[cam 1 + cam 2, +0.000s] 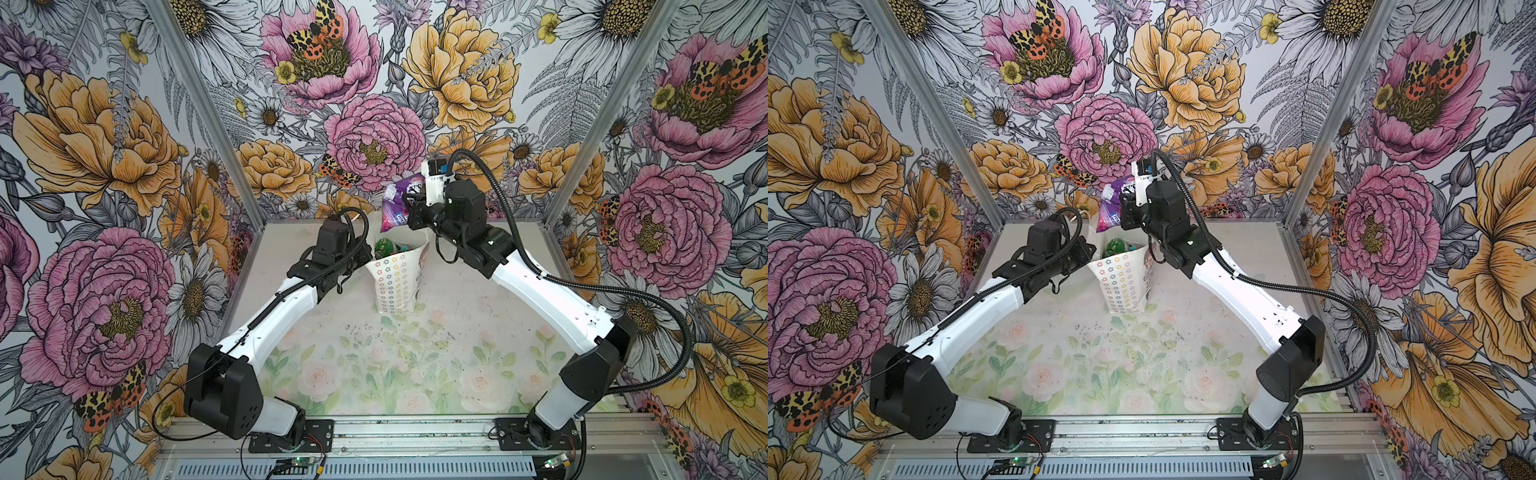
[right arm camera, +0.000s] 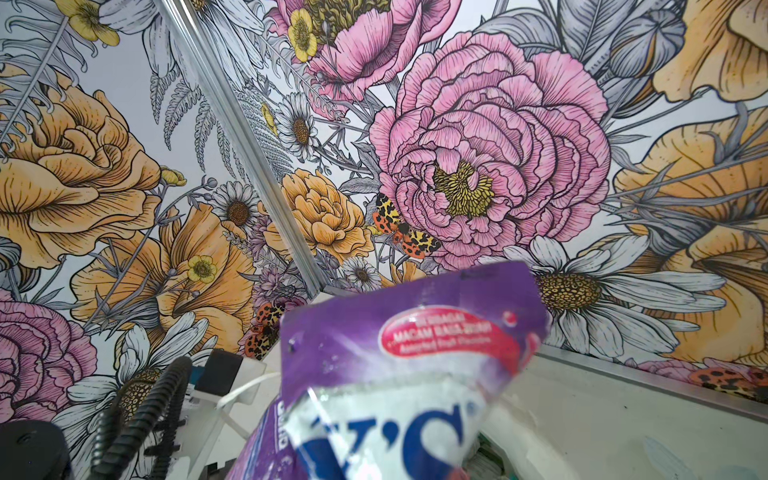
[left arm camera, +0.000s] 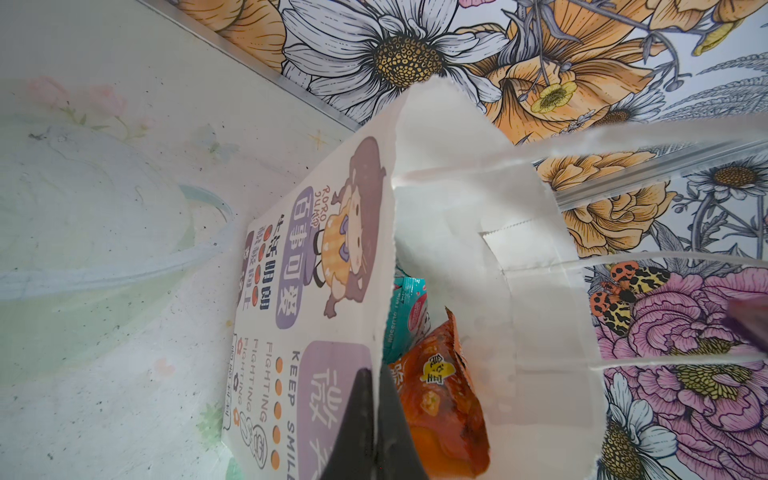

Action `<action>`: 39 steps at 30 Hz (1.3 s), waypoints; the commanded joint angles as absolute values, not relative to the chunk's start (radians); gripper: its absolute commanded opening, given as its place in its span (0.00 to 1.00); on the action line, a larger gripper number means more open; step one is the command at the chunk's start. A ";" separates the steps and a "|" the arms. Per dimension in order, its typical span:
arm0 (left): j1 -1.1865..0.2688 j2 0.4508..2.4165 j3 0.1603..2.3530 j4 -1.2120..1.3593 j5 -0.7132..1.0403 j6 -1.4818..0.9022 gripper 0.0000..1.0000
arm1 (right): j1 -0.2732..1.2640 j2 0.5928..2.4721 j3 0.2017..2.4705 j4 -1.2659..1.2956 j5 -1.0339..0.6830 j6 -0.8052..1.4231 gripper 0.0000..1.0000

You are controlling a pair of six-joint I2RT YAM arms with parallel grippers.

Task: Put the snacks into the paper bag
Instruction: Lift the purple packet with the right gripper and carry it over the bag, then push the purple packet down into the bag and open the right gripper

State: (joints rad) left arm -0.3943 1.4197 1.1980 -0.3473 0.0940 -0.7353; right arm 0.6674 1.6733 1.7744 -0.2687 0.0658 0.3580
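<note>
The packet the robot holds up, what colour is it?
Purple packet with a pink-red oval label, clearest in the right wrist view.

White links, black joints, ribbed black cables; wrist lettering, probably.

Wallpaper of big inked peonies in pink and ochre, white daisies, grey ferns and orange spotted moths covers the back wall and both side walls. Bare aluminium corner posts run down where the walls meet. The table wears a pale sheet printed with faded pink roses and green leaves, dusted with dark specks near its middle. Along its near edge lie a silver aluminium rail and a slotted metal strip. The light is soft and even.
</note>
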 commanded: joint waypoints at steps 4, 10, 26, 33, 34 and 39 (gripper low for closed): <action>-0.384 1.382 1.196 -0.282 0.089 -0.752 0.00 | 0.670 1.722 1.767 -0.208 0.090 0.404 0.00; -0.382 1.377 1.191 -0.281 0.087 -0.752 0.00 | 0.670 1.773 1.768 -0.207 0.115 0.405 0.00; -0.379 1.387 1.196 -0.282 0.095 -0.752 0.00 | 0.673 1.882 1.787 -0.185 0.254 0.345 0.00; -0.377 1.384 1.192 -0.280 0.100 -0.752 0.00 | 0.681 1.926 1.811 -0.164 0.304 0.275 0.00; -0.378 1.382 1.191 -0.281 0.098 -0.750 0.00 | 0.683 1.927 1.809 -0.164 0.304 0.269 0.00; -0.370 1.389 1.195 -0.280 0.102 -0.751 0.00 | 0.705 1.913 1.790 -0.168 0.299 0.231 0.00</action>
State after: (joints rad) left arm -0.3855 1.4193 1.1965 -0.3462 0.0978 -0.7387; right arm 0.6853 1.9270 1.7641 -0.2325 0.2771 0.2733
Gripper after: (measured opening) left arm 0.050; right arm 0.114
